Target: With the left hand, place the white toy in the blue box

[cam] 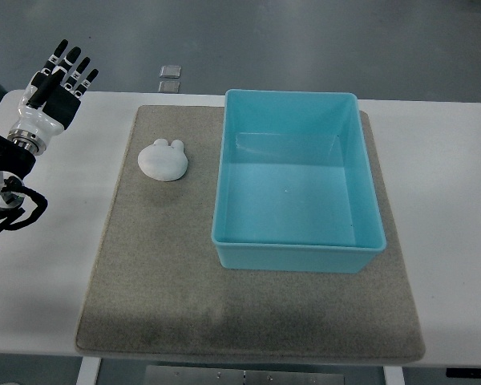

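Nearest lies the grey-brown felt mat (pixel 248 313), carrying the open light-blue plastic box (pixel 297 249) at centre. Left of it rests the rounded white toy (pixel 163 160), down-right of the black-and-white left hand (pixel 62 76), whose fingers are spread and empty at upper left.

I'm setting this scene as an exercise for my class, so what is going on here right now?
A humanoid robot's left hand hangs with fingers spread at the far left corner of the white table, holding nothing. The small white rounded toy lies untouched on the grey felt mat, just left of the empty light blue plastic box. The right arm is out of view.
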`<state>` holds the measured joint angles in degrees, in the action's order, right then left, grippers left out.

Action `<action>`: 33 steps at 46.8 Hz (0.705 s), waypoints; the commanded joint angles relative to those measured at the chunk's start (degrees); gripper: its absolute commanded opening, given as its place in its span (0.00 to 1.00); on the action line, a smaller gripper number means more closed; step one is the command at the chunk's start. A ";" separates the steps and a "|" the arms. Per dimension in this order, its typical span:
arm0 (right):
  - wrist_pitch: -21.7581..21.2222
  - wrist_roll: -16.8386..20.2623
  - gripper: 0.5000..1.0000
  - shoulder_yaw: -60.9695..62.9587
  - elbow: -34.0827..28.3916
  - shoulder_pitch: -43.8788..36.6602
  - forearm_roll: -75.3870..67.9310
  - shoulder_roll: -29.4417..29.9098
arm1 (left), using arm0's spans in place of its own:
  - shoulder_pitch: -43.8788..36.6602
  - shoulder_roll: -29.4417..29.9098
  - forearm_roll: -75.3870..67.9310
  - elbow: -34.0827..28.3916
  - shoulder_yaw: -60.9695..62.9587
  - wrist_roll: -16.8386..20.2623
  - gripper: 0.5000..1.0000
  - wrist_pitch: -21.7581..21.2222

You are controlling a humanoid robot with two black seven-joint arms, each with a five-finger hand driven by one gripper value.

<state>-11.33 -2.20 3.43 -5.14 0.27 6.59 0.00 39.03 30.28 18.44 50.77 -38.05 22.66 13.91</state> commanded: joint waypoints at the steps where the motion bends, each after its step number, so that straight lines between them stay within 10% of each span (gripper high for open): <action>1: 0.00 0.00 0.87 0.00 -0.05 0.00 0.00 0.00 | 0.08 -0.39 0.19 0.03 -0.01 0.02 0.99 0.16; 33: 0.00 0.00 0.87 0.00 -0.05 0.00 0.00 0.00 | 0.00 -0.66 0.28 -2.43 -0.09 0.01 0.99 0.42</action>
<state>-11.34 -2.21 3.42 -5.17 0.26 6.59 0.00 39.19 29.55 18.89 48.29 -38.15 22.63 14.12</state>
